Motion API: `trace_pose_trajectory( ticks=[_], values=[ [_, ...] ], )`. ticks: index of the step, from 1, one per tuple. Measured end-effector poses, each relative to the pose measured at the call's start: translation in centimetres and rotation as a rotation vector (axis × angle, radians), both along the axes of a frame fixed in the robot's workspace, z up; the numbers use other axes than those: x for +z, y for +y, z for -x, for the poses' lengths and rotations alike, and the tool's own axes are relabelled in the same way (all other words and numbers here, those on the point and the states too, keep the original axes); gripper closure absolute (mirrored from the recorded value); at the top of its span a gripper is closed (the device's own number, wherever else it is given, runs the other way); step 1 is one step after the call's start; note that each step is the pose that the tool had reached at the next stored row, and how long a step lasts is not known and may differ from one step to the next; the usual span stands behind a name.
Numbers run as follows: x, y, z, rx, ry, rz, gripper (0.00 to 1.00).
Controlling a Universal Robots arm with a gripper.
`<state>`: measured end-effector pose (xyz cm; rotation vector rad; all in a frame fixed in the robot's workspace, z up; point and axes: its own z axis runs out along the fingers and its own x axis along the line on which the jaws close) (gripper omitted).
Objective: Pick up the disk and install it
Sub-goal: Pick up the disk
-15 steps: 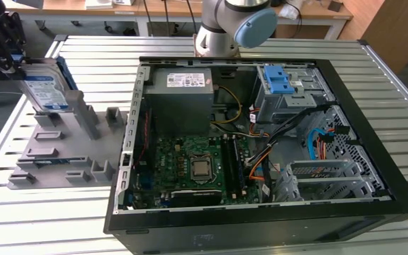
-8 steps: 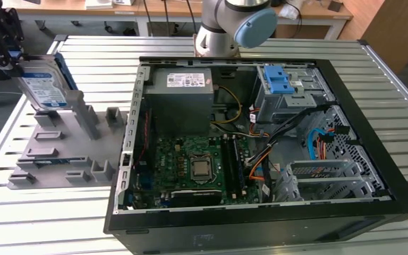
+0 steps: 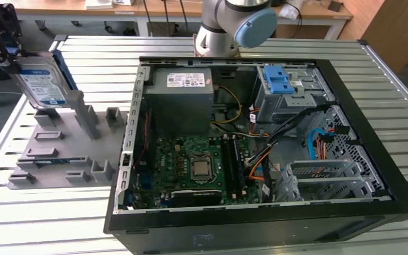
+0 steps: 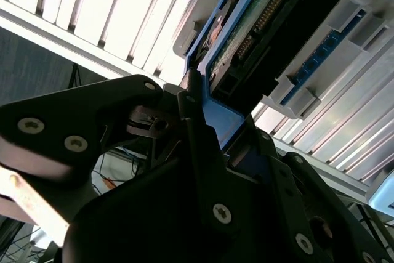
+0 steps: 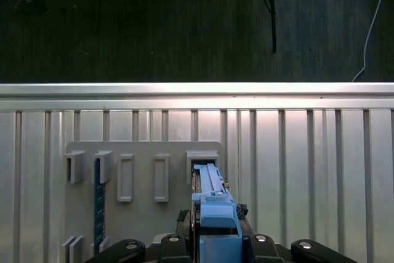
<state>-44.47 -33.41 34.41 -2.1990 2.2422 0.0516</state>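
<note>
The disk (image 3: 42, 85) stands upright on edge at the exterior view's far left, label facing the camera, its blue bracket along the edges. My gripper (image 3: 14, 59) is shut on its upper end. The disk's lower end sits at the tall slot of the grey holder fixture (image 3: 62, 154); I cannot tell whether it still rests in the slot. The first wrist view looks down the disk's blue bracket (image 5: 212, 210) toward that slot (image 5: 203, 163), with my gripper (image 5: 212, 244) clamped on it. The disk's circuit-board underside (image 4: 258, 23) appears in the second wrist view, where black fingers (image 4: 203, 146) press on the blue bracket (image 4: 223, 121).
An open computer case (image 3: 136, 133) lies on the slatted metal table (image 3: 55, 223), to the exterior view's right of the fixture. Inside are a grey power-supply box (image 3: 183, 101), a motherboard (image 3: 197, 164), cables and a grey cage with blue clips (image 3: 282, 85). The arm's base (image 3: 232, 26) stands behind.
</note>
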Motion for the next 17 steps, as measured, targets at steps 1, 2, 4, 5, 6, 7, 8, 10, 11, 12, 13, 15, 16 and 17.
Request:
trace_pose_trajectory(
  ticks=[1,2,4,5,6,7,8,10,11,12,13,15,16,17],
  values=[
    [0.10,0.00,0.0,0.000,0.0001,0.0000,0.63],
    [0.19,0.00,0.0,0.000,0.0000,0.0000,0.63],
    [0.38,0.00,0.0,0.000,-0.0001,0.0000,0.63],
    [0.48,0.00,0.0,0.000,-0.0001,0.0000,0.63],
    [0.59,0.00,0.0,0.000,-0.0001,0.0000,0.63],
    [0.68,0.01,0.0,0.000,-0.0001,0.0000,0.63],
    [0.79,0.01,0.0,0.000,-0.0001,0.0000,0.63],
    [0.97,0.01,0.0,0.000,-0.0002,0.0000,0.63],
    [1.05,0.01,0.0,0.000,-0.0003,0.0000,0.63],
    [1.14,0.01,0.0,0.000,-0.0003,0.0000,0.63],
    [1.23,0.02,0.0,0.000,-0.0005,0.0000,0.63],
    [1.44,0.02,0.0,0.000,-0.0006,0.0000,0.63],
    [1.54,0.02,0.0,0.000,-0.0007,0.0000,0.63],
    [1.64,0.02,0.0,0.000,-0.0007,0.0000,0.63]
  ],
)
